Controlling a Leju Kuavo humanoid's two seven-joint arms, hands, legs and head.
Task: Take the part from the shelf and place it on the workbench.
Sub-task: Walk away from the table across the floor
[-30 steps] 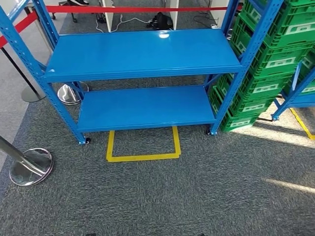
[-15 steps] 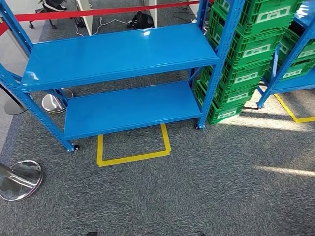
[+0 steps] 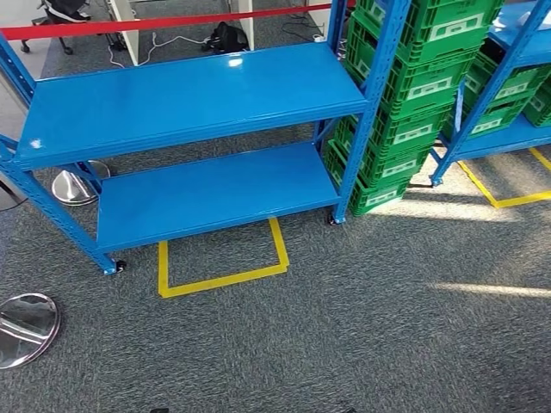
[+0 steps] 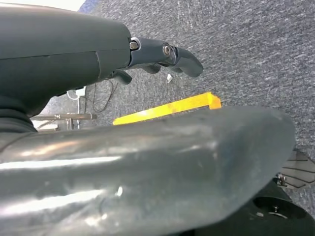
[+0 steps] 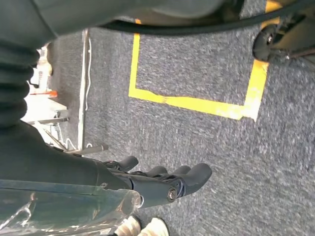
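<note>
A blue metal shelf (image 3: 195, 95) stands ahead on grey carpet, with an upper board and a lower board (image 3: 207, 194). My left hand (image 4: 163, 54) hangs over the carpet, dark fingers stretched out and a thick grey thumb (image 4: 148, 167) apart from them, with nothing between. My right hand (image 5: 167, 179) hangs the same way above the floor, fingers extended and holding nothing.
A yellow tape square (image 3: 220, 280) marks the floor in front of the shelf. Stacked green crates (image 3: 416, 86) stand at its right, with a second blue shelf (image 3: 513, 129) beyond. Chrome stanchion bases (image 3: 26, 327) sit at the left, and a red belt (image 3: 163, 21) runs behind.
The whole picture has slid left, so the camera has turned right. More of the green crates and the second shelf have come into sight.
</note>
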